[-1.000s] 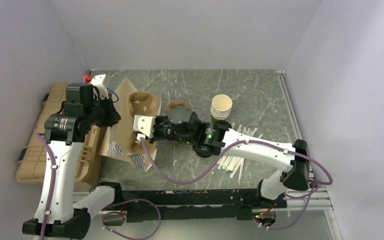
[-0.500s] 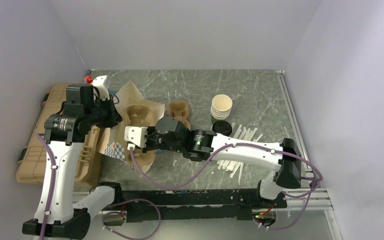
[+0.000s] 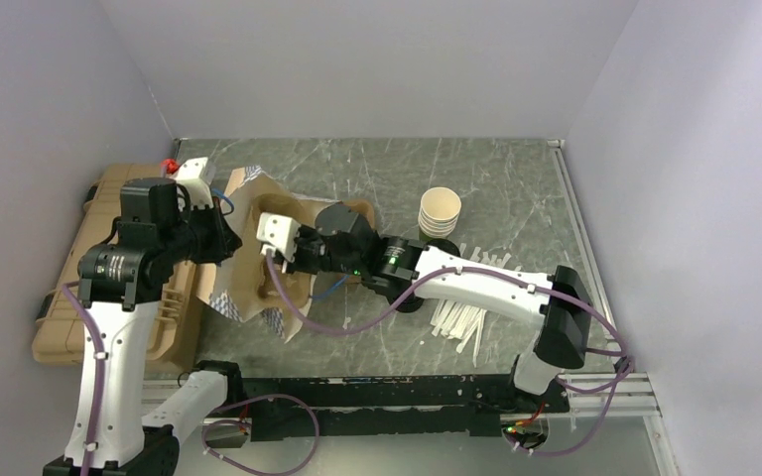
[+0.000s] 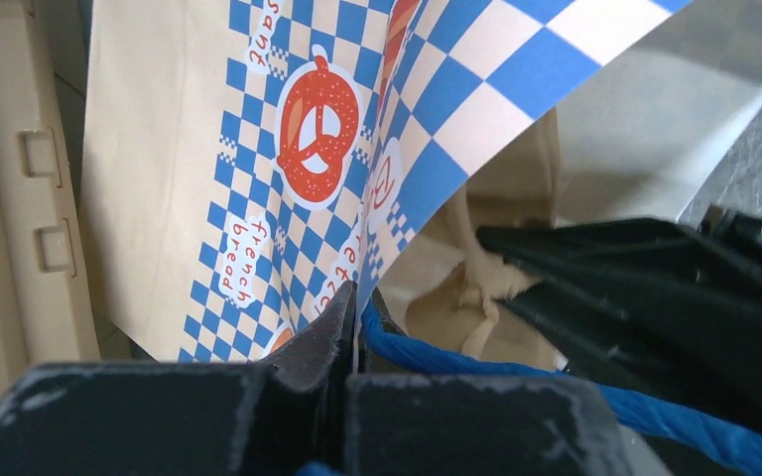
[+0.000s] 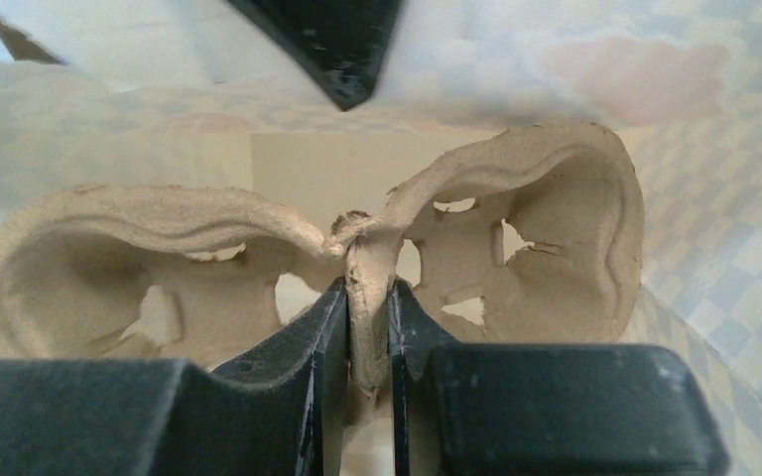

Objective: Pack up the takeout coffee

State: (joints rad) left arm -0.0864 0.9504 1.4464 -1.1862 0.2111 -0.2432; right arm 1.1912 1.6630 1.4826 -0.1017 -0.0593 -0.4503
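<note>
My left gripper (image 4: 357, 309) is shut on the edge of a brown paper bag (image 4: 258, 149) printed with blue checks and pretzels, and holds its mouth open at the table's left (image 3: 248, 185). Between the shut fingers of my right gripper (image 5: 367, 297) is the centre rib of a moulded pulp cup carrier (image 5: 516, 198). The carrier's cup holes are empty. In the top view the right gripper (image 3: 276, 260) and the carrier (image 3: 283, 206) sit at the bag's mouth, just right of the left gripper (image 3: 224, 243). The takeout coffee is out of view.
A stack of lidless paper cups (image 3: 440, 211) stands right of centre. White sticks (image 3: 466, 319) lie scattered near the right arm. A tan hard case (image 3: 64, 297) lies along the left edge. A second pulp carrier (image 3: 359, 209) peeks out behind the right arm. Walls close in on three sides.
The right gripper lowered the carrier into the bag's mouth. The left arm shifted slightly and the bag's upper flap has its corner folded over.
</note>
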